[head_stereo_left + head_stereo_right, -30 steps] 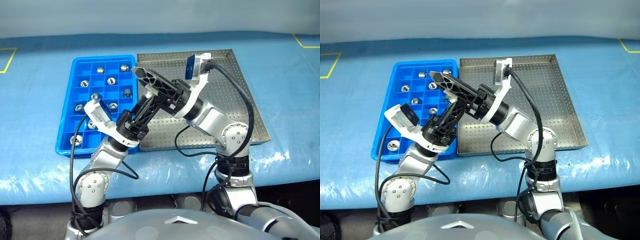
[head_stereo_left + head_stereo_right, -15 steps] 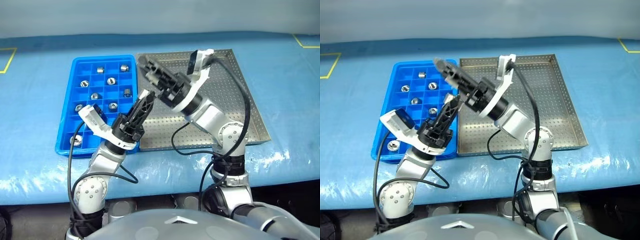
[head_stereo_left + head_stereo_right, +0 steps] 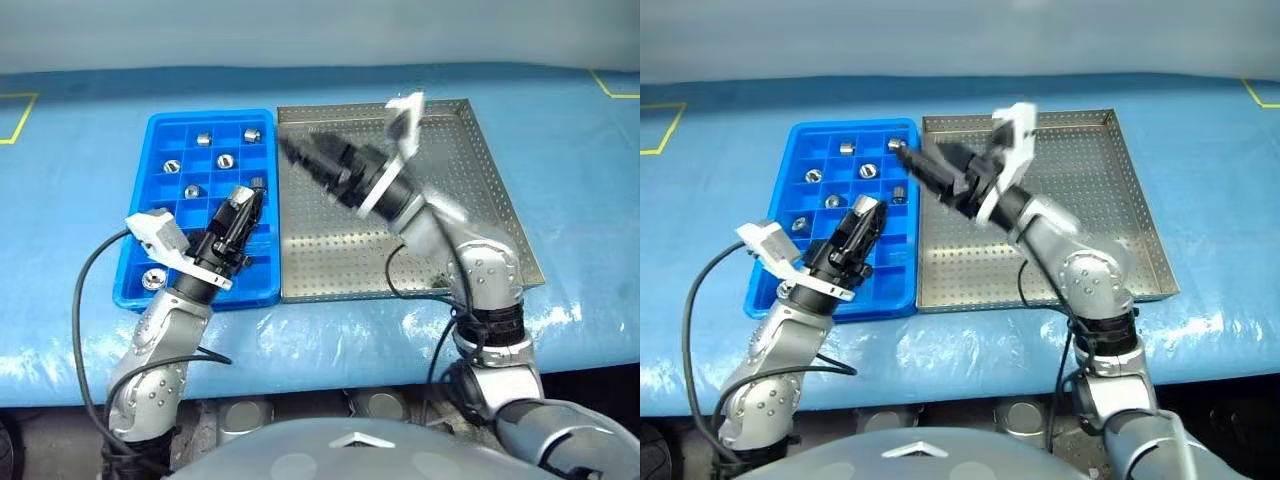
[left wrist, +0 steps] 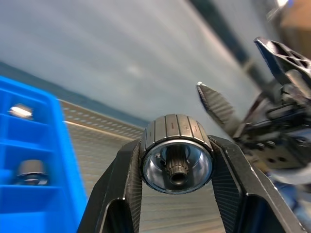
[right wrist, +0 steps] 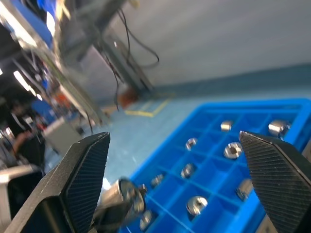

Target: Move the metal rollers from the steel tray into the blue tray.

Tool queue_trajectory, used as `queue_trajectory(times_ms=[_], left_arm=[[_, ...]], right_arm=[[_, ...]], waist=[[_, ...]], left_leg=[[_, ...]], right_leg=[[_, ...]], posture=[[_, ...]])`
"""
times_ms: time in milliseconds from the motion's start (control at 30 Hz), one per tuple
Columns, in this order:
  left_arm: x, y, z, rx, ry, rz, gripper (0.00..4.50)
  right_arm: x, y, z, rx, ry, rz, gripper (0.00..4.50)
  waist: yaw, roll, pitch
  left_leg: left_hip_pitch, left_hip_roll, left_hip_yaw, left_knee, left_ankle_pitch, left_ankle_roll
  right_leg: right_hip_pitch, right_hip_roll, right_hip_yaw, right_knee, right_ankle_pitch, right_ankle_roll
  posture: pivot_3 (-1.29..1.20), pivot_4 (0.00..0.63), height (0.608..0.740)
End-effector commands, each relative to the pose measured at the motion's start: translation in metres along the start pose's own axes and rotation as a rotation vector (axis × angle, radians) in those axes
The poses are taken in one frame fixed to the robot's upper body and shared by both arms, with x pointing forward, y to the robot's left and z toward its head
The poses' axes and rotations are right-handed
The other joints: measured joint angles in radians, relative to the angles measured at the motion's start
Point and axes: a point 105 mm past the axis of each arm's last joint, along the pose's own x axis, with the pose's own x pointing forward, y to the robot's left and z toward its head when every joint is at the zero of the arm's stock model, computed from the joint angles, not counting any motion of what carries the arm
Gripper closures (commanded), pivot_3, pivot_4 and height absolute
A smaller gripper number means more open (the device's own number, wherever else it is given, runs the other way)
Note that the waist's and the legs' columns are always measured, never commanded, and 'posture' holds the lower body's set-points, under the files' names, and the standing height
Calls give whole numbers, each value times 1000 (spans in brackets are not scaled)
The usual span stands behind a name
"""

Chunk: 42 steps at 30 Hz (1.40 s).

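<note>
Robot test lab, blue-covered bench (image 3: 80, 200), yellow tape marks (image 3: 18, 118)

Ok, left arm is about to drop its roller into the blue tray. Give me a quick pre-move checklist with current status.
1. Roller clamped between the left gripper fingers: ok.
2. Left gripper over the blue tray: ok, above its near right part.
3. Free compartments in the blue tray: ok, several look vacant; the one directly under the gripper: cannot tell.
4. Right gripper open and holding nothing: ok.
5. Right gripper out of the left one's way: ok, it hangs over the far left of the steel tray.
6. Steel tray has no rollers left: ok on the visible floor; under the right arm: cannot tell.
</note>
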Motion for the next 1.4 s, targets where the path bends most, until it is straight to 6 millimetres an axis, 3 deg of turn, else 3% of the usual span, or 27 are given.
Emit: queue_trajectory(times_ms=[33, 400, 633, 867, 933, 1067, 1167, 1267, 1400], left_arm=[[1, 8, -13, 120, 87, 30, 2806], [2, 21, -44, 204, 311, 43, 2806], [2, 21, -46, 188, 352, 40, 2806], [5, 6, -38, 150, 328, -26, 478], [8, 3, -33, 151, 309, -45, 53], [16, -9, -17, 164, 252, -135, 53], [25, -23, -10, 204, 236, -257, 53], [29, -33, -16, 245, 279, -367, 53], [29, -48, -25, 228, 316, -474, 53]], right_arm=[[-7, 9, -4, -100, 16, 15, 0], [-38, -4, -3, -140, -1, -105, 0], [-46, -7, 0, -147, -20, -148, 0], [-52, -10, 0, -164, -11, -181, 0], [-55, -12, 0, -178, -1, -196, 0], [-64, -19, 0, -220, 38, -236, 0], [-83, -28, -1, -269, 100, -284, 0], [-103, -40, -4, -325, 197, -365, 0], [-126, -58, -7, -269, 302, -519, 0]], waist=[[2, 0, 0], [-12, -1, 0], [-22, -1, 0], [-15, -1, 0], [-10, -1, 0], [-13, -1, 0], [-21, -1, 0], [-33, -1, 0], [-61, -1, 0]], left_leg=[[0, 0, 0, 0, 0, 0], [-2, 0, 0, 1, 0, 0], [-2, 0, 0, 1, 0, 0], [-2, 0, 0, 2, 0, 0], [-3, -1, 0, 2, 0, 0], [-4, -2, 0, 5, 0, -1], [-4, -2, 0, 6, 0, -1], [-3, -1, 0, 5, 0, -1], [-3, -1, 1, 5, 0, 0]], right_leg=[[0, 0, 0, 0, 0, 0], [-1, 0, 0, 0, 0, 0], [-1, 0, 0, 0, 0, 1], [0, -1, 0, 0, 1, 1], [0, -2, 0, 0, 1, 1], [0, -3, -1, 0, 2, 3], [0, -2, 0, 0, 2, 4], [0, -1, 0, 0, 2, 3], [0, -1, 1, 0, 2, 3]], posture=[[36, 150, 740], [-29, 150, 740], [-46, 150, 740], [-53, 150, 740], [-61, 150, 740], [-75, 150, 740], [-75, 150, 740], [-135, 150, 740], [-170, 150, 740]])
